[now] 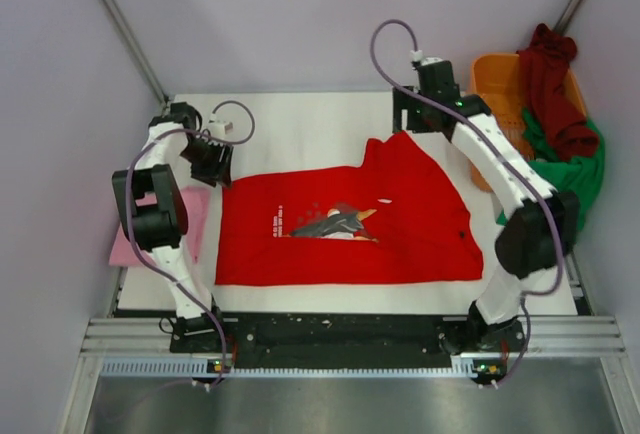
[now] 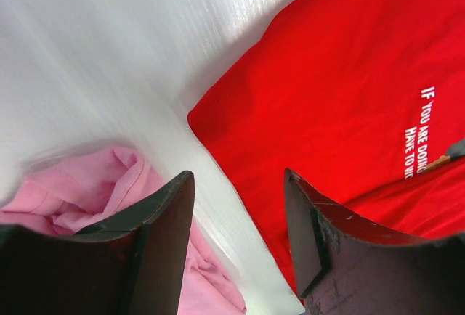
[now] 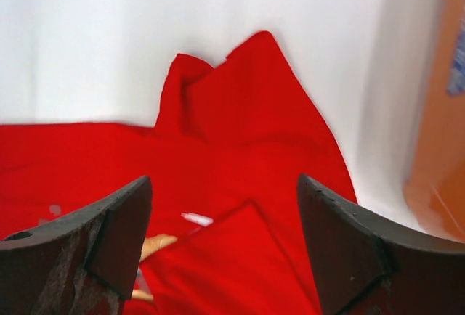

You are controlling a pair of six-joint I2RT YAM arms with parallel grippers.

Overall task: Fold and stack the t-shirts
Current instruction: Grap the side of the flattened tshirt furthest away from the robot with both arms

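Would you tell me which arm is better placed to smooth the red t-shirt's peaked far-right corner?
Likely the right: the right gripper hangs open by that corner of the red t-shirt; the left gripper is at the opposite edge near the pink t-shirt.

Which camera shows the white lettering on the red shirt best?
The left wrist view: the lettering is large enough to read partly. From the top it is tiny white marks; the right wrist view shows the red t-shirt but no readable text.

Red t-shirt [image 1: 340,229] lies spread at centre, graphic up; pink t-shirt [image 1: 198,219] folded flat at nine o'clock; maroon t-shirt [image 1: 552,79] and green t-shirt [image 1: 578,174] heaped at two o'clock.
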